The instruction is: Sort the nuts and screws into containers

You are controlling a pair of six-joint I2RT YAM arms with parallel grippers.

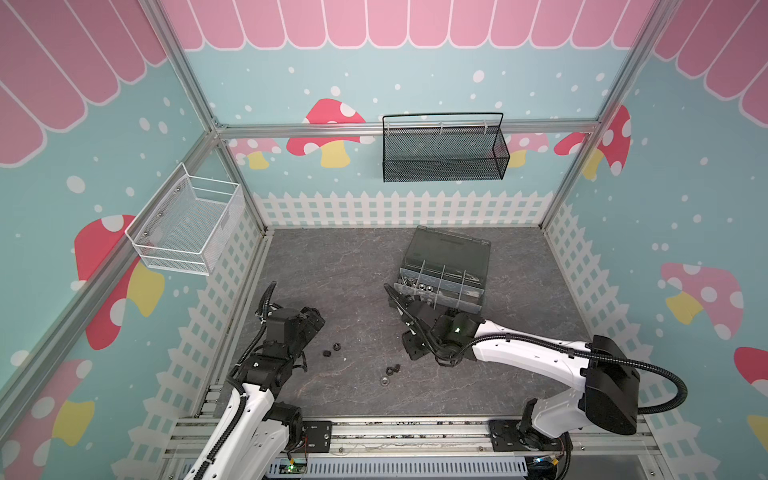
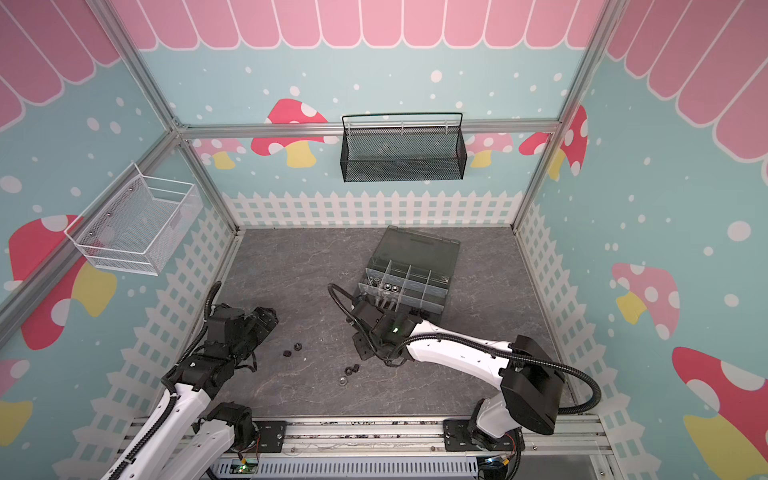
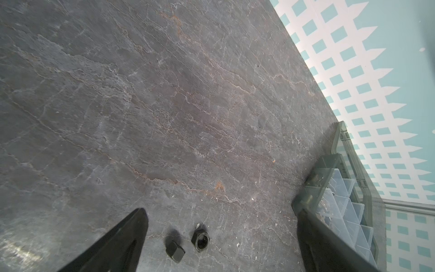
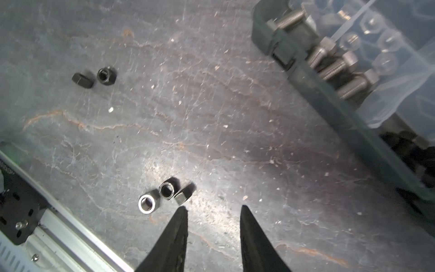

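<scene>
Left gripper (image 3: 220,212) spread wide and empty, near two black nuts (image 3: 200,240) on the surface (image 3: 164,106). Right gripper (image 4: 213,207) parted, holding nothing, just beside three nuts (image 4: 147,203) (one silver, two darker). Silver screws (image 4: 339,68) lie inside the organiser box (image 4: 329,106) at its corner
</scene>
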